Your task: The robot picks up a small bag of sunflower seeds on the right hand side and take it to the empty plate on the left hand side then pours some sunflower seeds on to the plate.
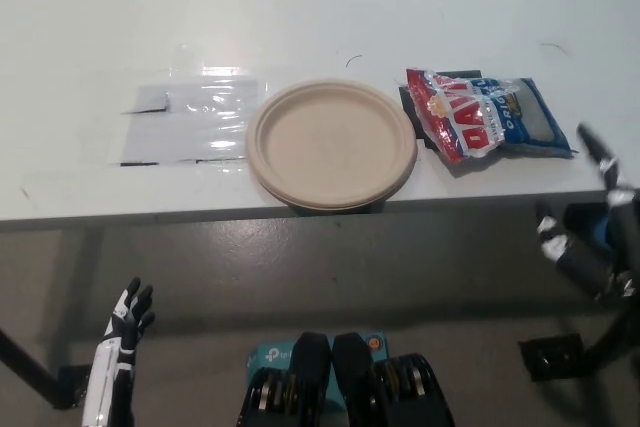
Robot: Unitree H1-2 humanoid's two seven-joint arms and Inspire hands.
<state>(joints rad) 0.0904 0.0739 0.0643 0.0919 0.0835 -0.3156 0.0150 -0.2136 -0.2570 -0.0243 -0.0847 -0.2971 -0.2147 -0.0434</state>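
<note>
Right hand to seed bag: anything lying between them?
Nothing in the head view: the right hand hangs off the table's front edge; only bare tabletop separates it from the seed bag.

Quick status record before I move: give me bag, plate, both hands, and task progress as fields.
bag: seed bag lying flat on the table, right of the plate, untouched
plate: paper plate empty, at the table's front edge
left robot hand: open, low, below the table edge, resting
right robot hand: open, below and right of the bag, holding nothing
progress: pickup not yet done
</note>
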